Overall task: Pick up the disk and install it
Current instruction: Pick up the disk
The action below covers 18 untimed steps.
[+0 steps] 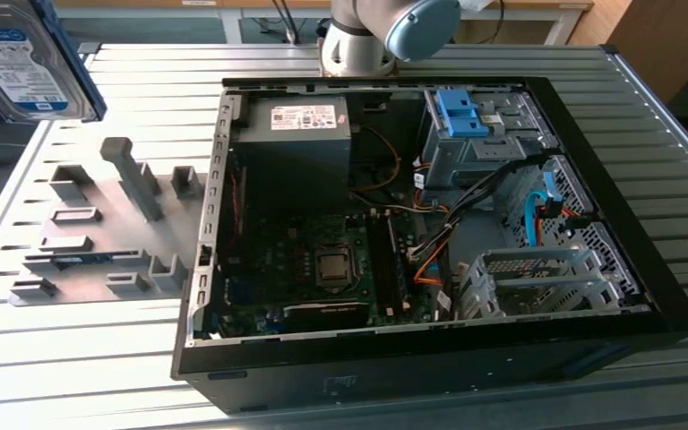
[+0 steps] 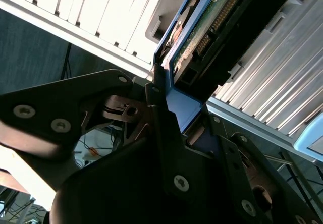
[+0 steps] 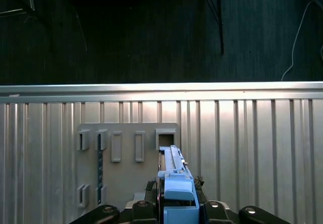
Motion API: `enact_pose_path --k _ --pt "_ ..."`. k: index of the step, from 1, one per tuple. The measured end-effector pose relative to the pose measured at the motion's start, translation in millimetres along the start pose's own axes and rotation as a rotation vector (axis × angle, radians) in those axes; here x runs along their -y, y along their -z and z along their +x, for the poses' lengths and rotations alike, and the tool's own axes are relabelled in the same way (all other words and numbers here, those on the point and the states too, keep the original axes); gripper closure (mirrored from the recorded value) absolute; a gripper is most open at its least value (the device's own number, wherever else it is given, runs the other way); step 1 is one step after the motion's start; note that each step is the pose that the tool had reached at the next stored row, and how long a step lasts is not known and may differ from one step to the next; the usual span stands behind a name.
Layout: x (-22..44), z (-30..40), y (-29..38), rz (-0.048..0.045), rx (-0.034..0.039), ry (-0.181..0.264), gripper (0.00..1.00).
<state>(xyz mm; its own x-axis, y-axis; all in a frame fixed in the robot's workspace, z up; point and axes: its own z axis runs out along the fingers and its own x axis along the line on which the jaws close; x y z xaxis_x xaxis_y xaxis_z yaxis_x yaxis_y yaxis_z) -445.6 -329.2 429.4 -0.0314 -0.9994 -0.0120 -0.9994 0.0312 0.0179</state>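
Note:
The disk (image 1: 28,63), a silver drive with a white-and-blue label in a blue rail frame, hangs high at the exterior view's far left, above the table's corner. In the second wrist view my gripper (image 2: 187,122) is shut on the blue frame at one end of the disk (image 2: 212,27), whose circuit board and connector face the camera. The first wrist view looks along the disk's blue edge (image 3: 175,181) from between my gripper's (image 3: 176,210) dark fingers, with a grey fixture plate (image 3: 126,183) beneath it.
An open black computer case (image 1: 631,296) lies on the slatted metal table (image 1: 141,367). It holds a grey power supply (image 1: 296,134), a motherboard and drive bays with a blue bracket (image 1: 458,112). The grey fixture plate (image 1: 93,224) with upright holders lies to the case's left in the exterior view.

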Motion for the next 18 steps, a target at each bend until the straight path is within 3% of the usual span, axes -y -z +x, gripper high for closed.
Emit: enact_pose_path --k 8,18 --pt "-0.2 -0.1 8.2 0.0001 0.0001 0.0 0.64" --pt "-0.3 -0.2 14.0 0.0001 0.0 0.0 0.64"
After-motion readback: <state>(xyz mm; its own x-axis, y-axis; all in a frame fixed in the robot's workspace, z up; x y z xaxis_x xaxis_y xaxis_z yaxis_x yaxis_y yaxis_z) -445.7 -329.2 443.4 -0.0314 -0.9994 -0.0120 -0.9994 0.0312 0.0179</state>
